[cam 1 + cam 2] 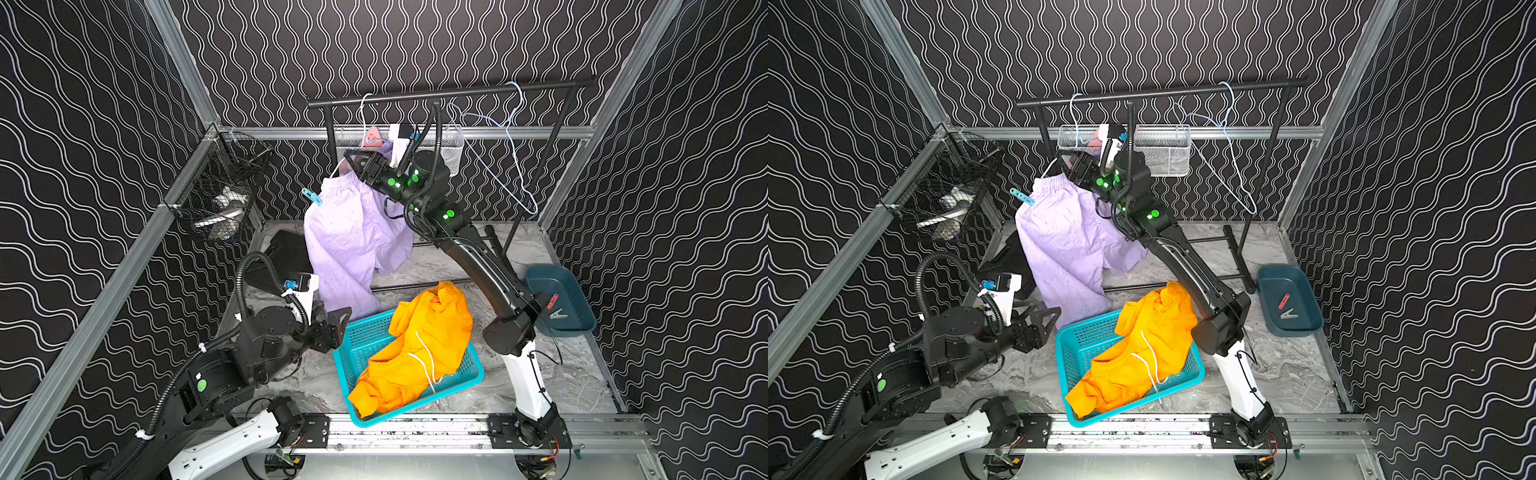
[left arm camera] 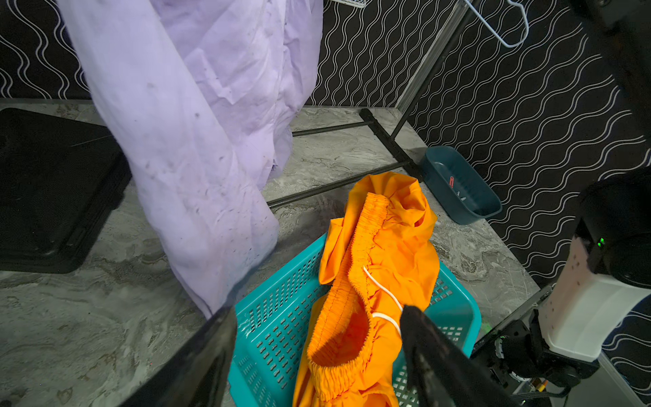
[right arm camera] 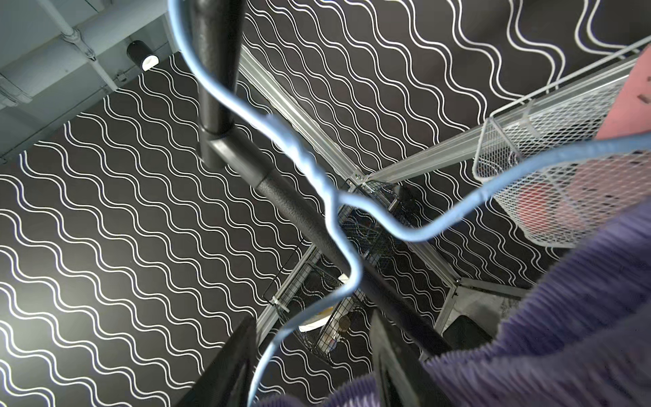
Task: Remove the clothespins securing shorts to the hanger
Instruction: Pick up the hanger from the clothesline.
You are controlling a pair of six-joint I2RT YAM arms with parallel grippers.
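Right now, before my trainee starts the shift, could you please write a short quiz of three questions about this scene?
1. True or false: the orange shorts lie in the teal basket.
2. Which one sits at the waistband of the hanging lilac shorts? A red clothespin, B light blue clothespin, C whitish clothespin.
3. How many clothespins lie in the dark blue tray?

Key: 1 true; 2 B; 3 two.
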